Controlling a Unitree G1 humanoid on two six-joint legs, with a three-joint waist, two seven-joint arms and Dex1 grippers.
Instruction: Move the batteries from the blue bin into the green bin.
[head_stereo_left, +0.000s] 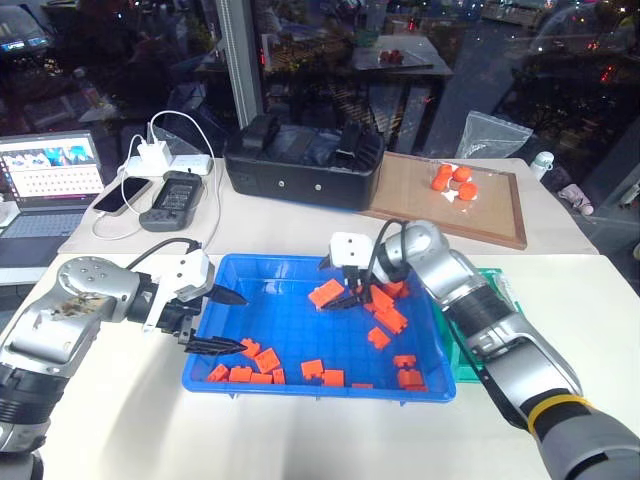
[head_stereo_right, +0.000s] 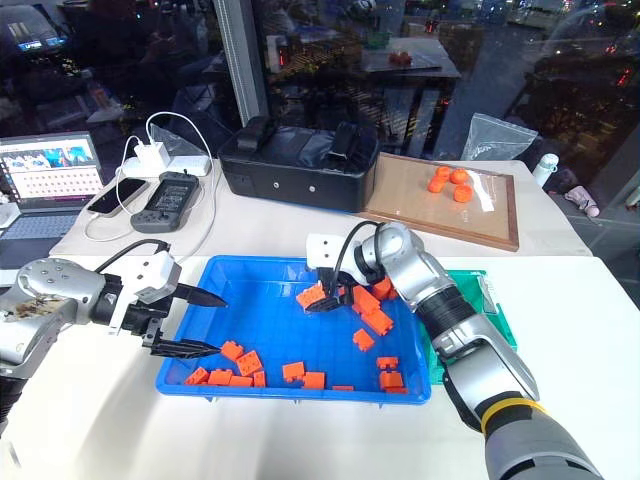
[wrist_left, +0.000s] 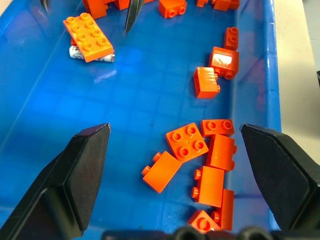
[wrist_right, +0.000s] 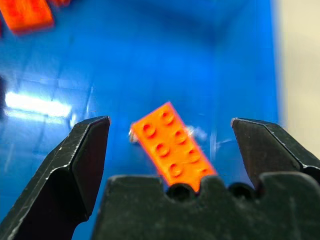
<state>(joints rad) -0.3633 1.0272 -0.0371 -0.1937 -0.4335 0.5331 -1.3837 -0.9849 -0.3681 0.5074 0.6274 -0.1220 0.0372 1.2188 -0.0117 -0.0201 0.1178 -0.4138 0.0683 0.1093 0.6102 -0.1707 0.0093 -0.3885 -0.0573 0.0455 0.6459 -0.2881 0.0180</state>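
a slim silvery-white cylindrical battery with dark print (wrist_left: 91, 55) lies flat on the gridded floor of the large shallow bright-blue plastic bin (head_stereo_left: 290, 268), half tucked under a flat orange eight-stud plastic brick (wrist_left: 88, 38) that sits across it, so only its two ends peek out either side. the battery's long axis runs crosswise to the brick's, and in the right wrist view a pale sliver of it shows at the brick's edges, directly between the jaws. from the head views this spot is toward the bin's far middle, about 12 o'clock from its centre. the right gripper (head_stereo_left: 349, 296) is the nearer one by far, poised just above the brick with its two black fingers spread wide and nothing between them; my guess is the brick must be nudged aside or the battery caught by an exposed end. the left gripper (head_stereo_left: 217, 322) hovers at the bin's 9 o'clock rim, also wide open and empty, well apart from the battery. other loose orange bricks (head_stereo_left: 262, 362) lie scattered along the near edge. the smaller teal-green plastic bin (head_stereo_left: 497, 290) sits on the white worktop (head_stereo_left: 330, 440) just beside the blue one at 3 o'clock, mostly hidden behind the right arm.
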